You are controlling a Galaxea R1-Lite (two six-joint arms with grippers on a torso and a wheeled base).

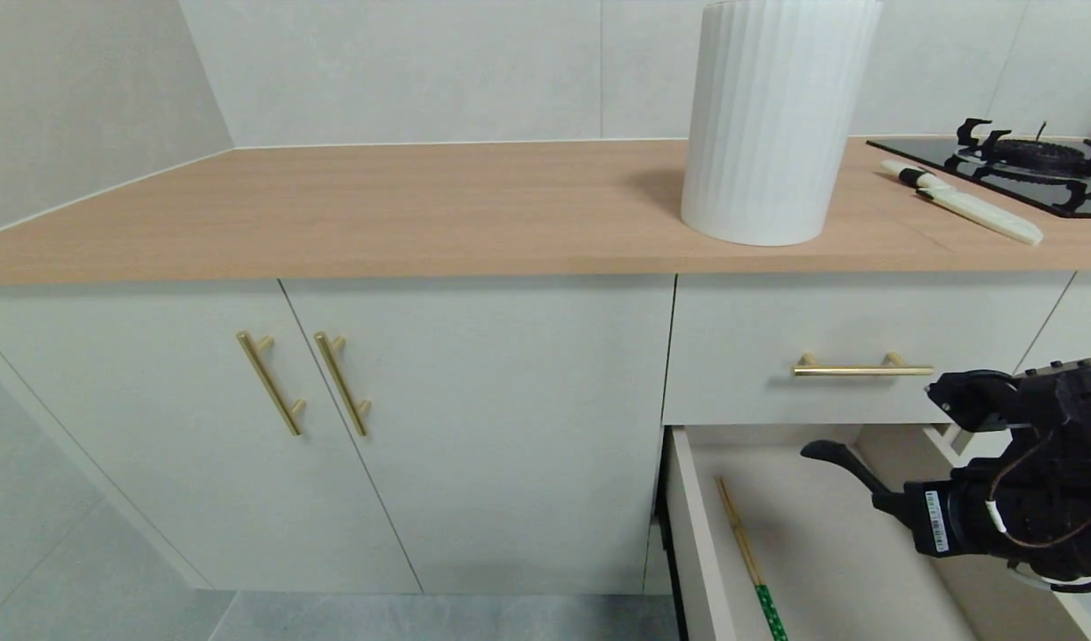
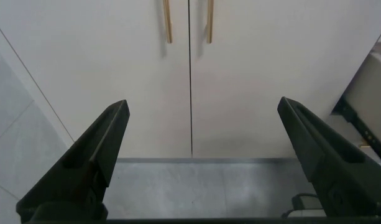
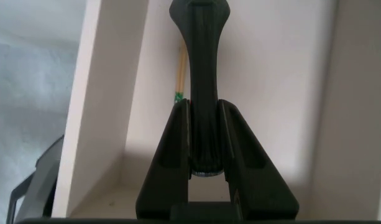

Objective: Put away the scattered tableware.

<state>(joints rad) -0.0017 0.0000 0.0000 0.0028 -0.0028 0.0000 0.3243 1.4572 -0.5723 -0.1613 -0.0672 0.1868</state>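
Right gripper [image 3: 206, 137] clenched on black utensil [image 1: 835, 456], held over open drawer [image 1: 697, 525]. Utensil tip aimed toward robot's left, near chopsticks [image 1: 743, 543] lying lengthwise by left drawer wall. Drawer floor directly below. Left gripper [image 2: 202, 162] spread wide, empty, facing cabinet doors [image 2: 190, 74].

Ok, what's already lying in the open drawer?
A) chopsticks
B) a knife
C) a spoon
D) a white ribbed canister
A: the chopsticks lie along the left wall of the open drawer, while the right claw holds a black utensil over it; the knife sits on the countertop.
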